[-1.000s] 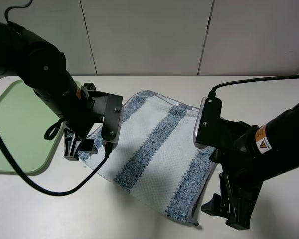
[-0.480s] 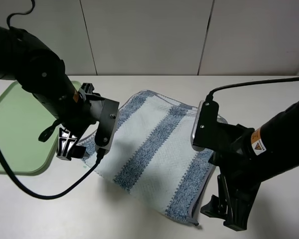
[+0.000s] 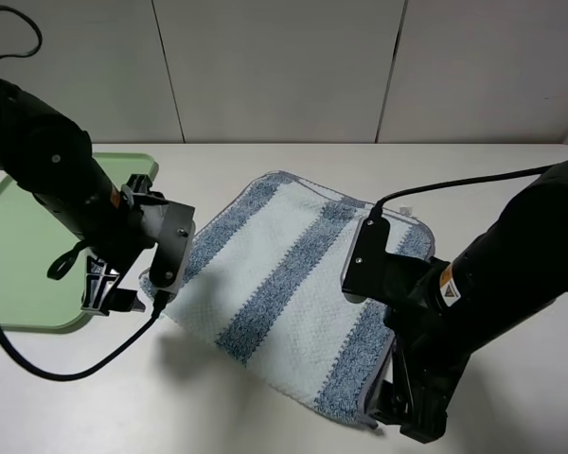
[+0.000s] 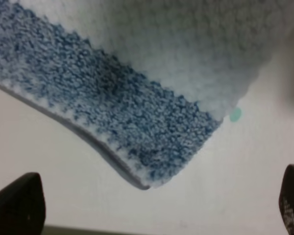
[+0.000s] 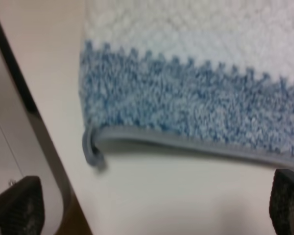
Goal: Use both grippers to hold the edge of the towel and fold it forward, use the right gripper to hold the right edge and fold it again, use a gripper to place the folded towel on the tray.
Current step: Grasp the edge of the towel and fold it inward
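The towel (image 3: 293,279) lies spread flat on the white counter (image 3: 511,180), turned on the diagonal so its blue and white stripes run from far right to near left. It sits in the middle of the counter, unfolded. The light-green tray (image 3: 19,236) is at the left edge, near the towel's left corner but apart from it.

The left hand (image 3: 107,291) hangs low by the tray's right rim, just beside the towel's left corner. In its wrist view the two black fingertips (image 4: 17,203) stand wide apart at opposite edges of the picture. The blue-striped corner lies on the counter ahead of them, and they are not touching it. A small green speck (image 4: 235,114) sits on the counter just beside that corner.

The right hand (image 3: 409,421) is down at the towel's near-right corner. Its wrist view shows its prongs spread as well, one at each side of the picture. The grey hem (image 5: 186,144) runs across between and beyond them along a blue stripe — the corner tip curls up slightly. Neither hand grips cloth.
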Available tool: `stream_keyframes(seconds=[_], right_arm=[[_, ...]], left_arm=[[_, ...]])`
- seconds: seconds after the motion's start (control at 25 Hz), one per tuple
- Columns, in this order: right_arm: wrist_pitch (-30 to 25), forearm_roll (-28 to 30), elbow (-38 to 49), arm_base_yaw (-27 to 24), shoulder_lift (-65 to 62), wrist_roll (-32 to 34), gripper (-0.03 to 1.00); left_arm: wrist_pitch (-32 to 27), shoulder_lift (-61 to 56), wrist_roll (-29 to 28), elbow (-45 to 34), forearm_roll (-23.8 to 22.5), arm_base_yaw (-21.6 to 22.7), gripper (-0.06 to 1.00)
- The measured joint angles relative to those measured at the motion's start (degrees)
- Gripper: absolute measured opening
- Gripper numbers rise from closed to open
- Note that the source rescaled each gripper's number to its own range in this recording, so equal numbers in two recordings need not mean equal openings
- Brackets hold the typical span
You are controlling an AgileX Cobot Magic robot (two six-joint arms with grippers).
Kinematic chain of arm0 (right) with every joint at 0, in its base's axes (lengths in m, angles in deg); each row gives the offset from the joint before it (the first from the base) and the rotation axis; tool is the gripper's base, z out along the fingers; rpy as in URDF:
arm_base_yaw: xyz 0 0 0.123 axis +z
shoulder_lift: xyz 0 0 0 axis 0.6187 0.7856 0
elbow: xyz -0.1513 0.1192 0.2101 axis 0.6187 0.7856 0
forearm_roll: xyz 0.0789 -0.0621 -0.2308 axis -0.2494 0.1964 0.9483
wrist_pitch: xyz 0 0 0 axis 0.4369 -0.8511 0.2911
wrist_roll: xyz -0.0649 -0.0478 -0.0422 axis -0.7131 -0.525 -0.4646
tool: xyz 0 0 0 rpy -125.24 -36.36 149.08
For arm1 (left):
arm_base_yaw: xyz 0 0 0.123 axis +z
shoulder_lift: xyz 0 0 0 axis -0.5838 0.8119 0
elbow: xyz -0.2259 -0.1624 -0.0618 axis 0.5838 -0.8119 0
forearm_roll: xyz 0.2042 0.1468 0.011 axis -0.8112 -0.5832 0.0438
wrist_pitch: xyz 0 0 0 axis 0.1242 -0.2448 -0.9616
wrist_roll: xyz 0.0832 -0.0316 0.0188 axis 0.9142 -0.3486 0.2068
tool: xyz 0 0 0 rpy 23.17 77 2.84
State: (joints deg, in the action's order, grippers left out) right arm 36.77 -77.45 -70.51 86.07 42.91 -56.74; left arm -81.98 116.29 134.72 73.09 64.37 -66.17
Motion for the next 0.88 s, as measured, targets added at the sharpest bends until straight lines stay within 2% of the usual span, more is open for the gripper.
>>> stream_keyframes(seconds=[0.2, 0.28, 0.52, 0.88], right_arm=[[2.50, -0.39, 0.00, 4.68, 1.98, 0.62, 1.00], [3.46, -0.39, 0.00, 6.83, 3.74, 1.32, 1.00], [5.81, -0.39, -0.04, 10.46, 7.34, 2.32, 1.00], [9.77, -0.49, -0.06, 10.65, 9.36, 5.38, 1.00]], left_arm=[[2.33, 0.00, 10.87, -1.72, 1.33, 1.08, 0.95], [3.82, 0.05, 12.98, -2.15, 1.32, 1.22, 0.95], [5.46, 3.70, 14.64, -2.34, 2.43, 1.22, 0.95], [6.66, 9.75, 17.58, -2.28, 2.62, 1.22, 0.92]])
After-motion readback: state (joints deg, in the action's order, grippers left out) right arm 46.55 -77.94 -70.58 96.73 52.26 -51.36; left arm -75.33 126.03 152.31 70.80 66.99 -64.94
